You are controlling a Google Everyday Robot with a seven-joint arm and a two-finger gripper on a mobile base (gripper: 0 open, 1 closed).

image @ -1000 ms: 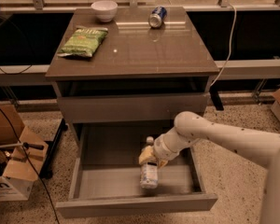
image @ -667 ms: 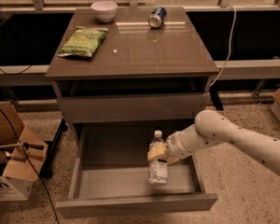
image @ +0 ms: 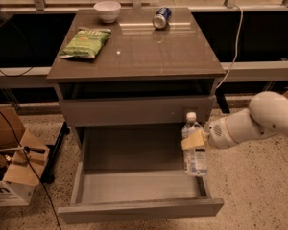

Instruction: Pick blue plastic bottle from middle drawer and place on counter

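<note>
The blue plastic bottle [image: 194, 150], clear with a white cap and a pale label, hangs upright over the right side of the open middle drawer [image: 134, 186]. My gripper [image: 194, 140] is shut on the bottle's upper body, reaching in from the right on the white arm [image: 259, 121]. The bottle is lifted clear of the drawer floor, its cap level with the shut top drawer front [image: 134, 110]. The counter [image: 139, 51] is the glossy grey-brown top above.
On the counter lie a green chip bag [image: 85, 43], a white bowl [image: 107, 11] and a blue soda can [image: 161, 17] on its side. Cardboard boxes [image: 12, 162] and cables sit on the floor at left. A rail runs behind the cabinet.
My gripper has lifted the bottle out of the drawer's inside, up and to the right. The bottle has stayed upright.
</note>
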